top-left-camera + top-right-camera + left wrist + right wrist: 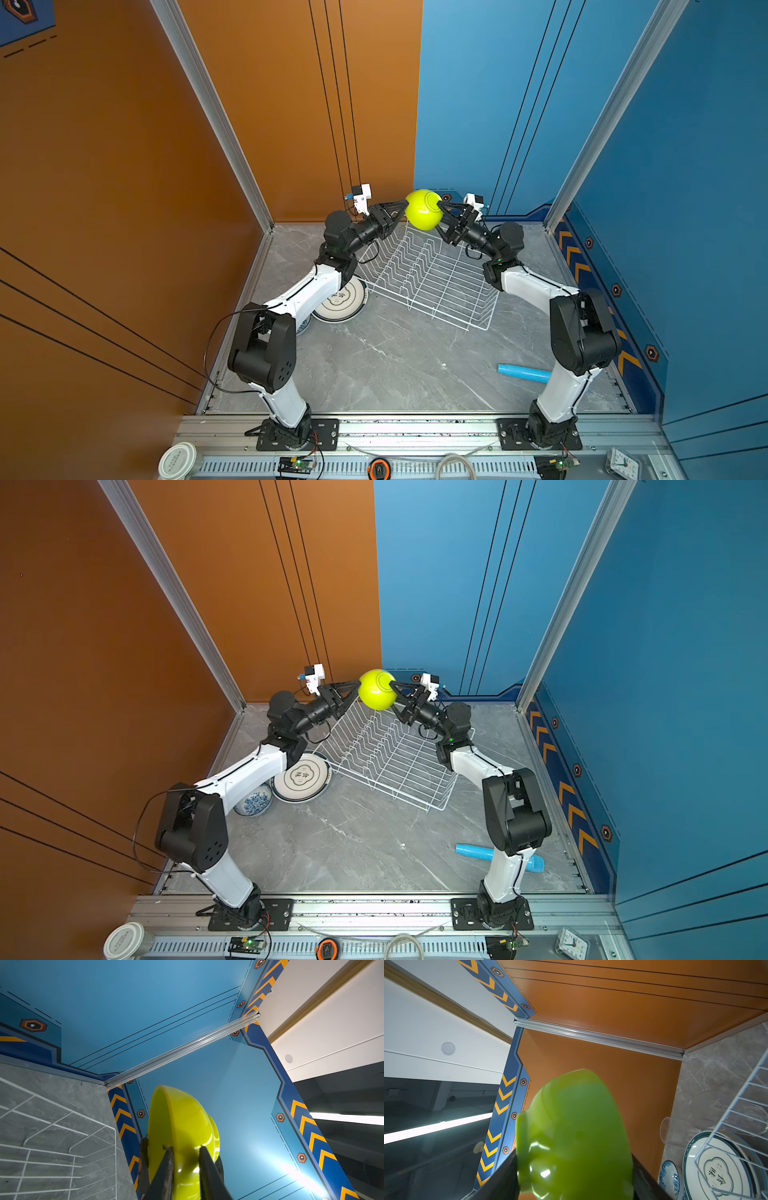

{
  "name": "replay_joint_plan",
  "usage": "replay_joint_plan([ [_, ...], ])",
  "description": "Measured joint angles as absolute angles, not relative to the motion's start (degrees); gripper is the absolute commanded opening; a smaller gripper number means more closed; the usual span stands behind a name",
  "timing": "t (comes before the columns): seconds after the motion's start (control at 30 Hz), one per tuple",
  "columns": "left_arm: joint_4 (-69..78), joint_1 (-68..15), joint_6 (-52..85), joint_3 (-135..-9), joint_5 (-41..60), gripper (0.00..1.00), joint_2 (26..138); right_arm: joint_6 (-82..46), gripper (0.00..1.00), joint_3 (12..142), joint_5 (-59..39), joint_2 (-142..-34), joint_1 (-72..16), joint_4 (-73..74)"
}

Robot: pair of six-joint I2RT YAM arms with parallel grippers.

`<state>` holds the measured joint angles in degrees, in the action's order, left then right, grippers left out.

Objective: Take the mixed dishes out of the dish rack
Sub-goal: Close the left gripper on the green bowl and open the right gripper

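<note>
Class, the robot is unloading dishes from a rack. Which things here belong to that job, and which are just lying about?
Job: lime-green bowl, dish rack, dark-rimmed plate, blue-patterned bowl, left pincer, right pincer.
Lying about: light blue tube, white jar, small clock.

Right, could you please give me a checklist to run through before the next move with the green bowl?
1. Left claw pinching the bowl at its edge: not yet.
2. Right claw clamped across the bowl: ok.
3. Bowl held above and clear of the rack: ok.
4. Left pinch firm enough to carry the bowl alone: cannot tell.
5. Bare table in front of the plate for setting down: ok.
</note>
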<state>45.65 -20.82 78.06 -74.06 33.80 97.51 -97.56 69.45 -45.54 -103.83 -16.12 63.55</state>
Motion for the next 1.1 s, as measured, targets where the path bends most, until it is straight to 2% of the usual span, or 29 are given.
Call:
replay_joint_plan([
  [0.23,48.99,-21.10,79.42,-76.79,35.55,0.28,98.94,-97.78,0.52,71.77,-45.87,-103.88,-16.14,63.99],
  [0.43,54.48,-21.10,83.13,-78.17,37.30,0.24,100.99,-101.01,0.54,73.60,-46.70,-105.51,-16.12,66.76],
  [0.63,62.37,-21.02,90.00,-80.97,38.33,0.16,104.81,-105.82,0.55,75.70,-46.72,-107.70,-15.94,70.78],
  [0.7,63.24,-21.02,91.26,-81.08,38.70,0.11,104.97,-106.78,0.56,75.70,-46.89,-107.77,-15.92,71.40],
  [0.77,63.92,-21.02,91.94,-81.08,39.11,0.00,104.97,-107.46,0.57,75.70,-47.18,-107.77,-15.92,72.01],
  [0.87,64.55,-21.02,92.64,-81.08,39.38,0.00,104.97,-108.31,0.57,75.72,-47.53,-107.81,-15.90,72.64],
  [1.1,62.76,-21.02,91.68,-81.01,39.70,0.00,104.49,-111.55,0.68,75.81,-47.66,-109.45,-15.73,76.18],
])
